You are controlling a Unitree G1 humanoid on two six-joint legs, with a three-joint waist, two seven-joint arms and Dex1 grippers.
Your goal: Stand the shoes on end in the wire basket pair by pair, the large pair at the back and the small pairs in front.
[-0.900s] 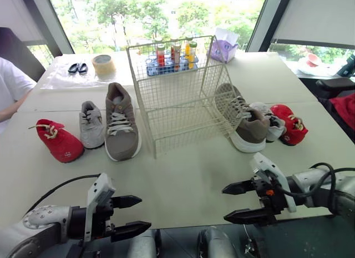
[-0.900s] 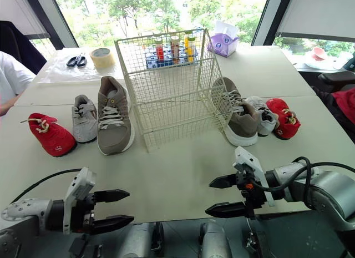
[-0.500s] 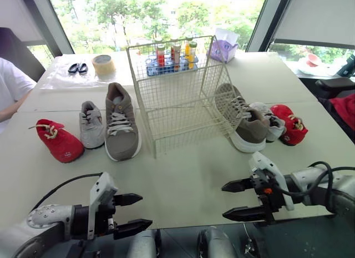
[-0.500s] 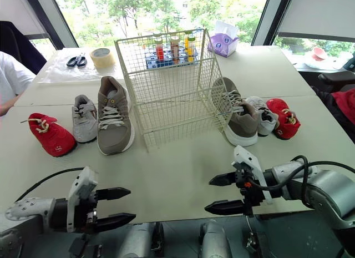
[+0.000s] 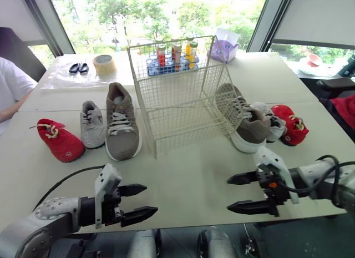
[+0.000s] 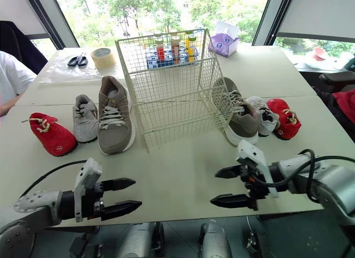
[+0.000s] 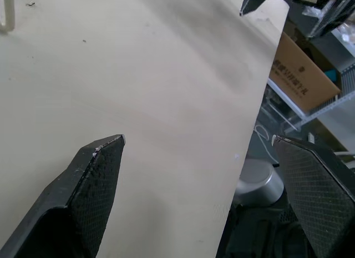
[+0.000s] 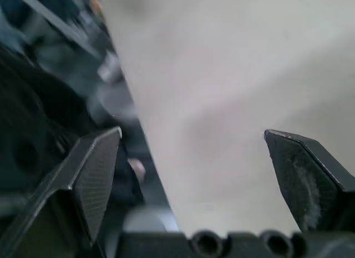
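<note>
The white wire basket point(image 5: 180, 97) stands empty at the table's middle. To its left lie a large tan shoe point(image 5: 121, 124), a small grey shoe point(image 5: 92, 124) and a small red shoe point(image 5: 59, 143). To its right lie the other tan shoe point(image 5: 244, 124), grey shoe point(image 5: 273, 124) and red shoe point(image 5: 292, 124). My left gripper point(image 5: 143, 202) is open and empty over the table's near edge. My right gripper point(image 5: 238, 193) is open and empty at the near right edge. Both are well short of the shoes.
Behind the basket stand a blue rack of bottles point(image 5: 173, 55), a tissue pack point(image 5: 224, 47), a tape roll point(image 5: 103, 64) and scissors point(image 5: 77, 67). A person's white sleeve point(image 5: 11, 91) shows at the far left. A cardboard box point(image 7: 302, 75) sits below the table edge.
Both grippers have edged forward over the table's near edge. The shoes and basket have not moved.
</note>
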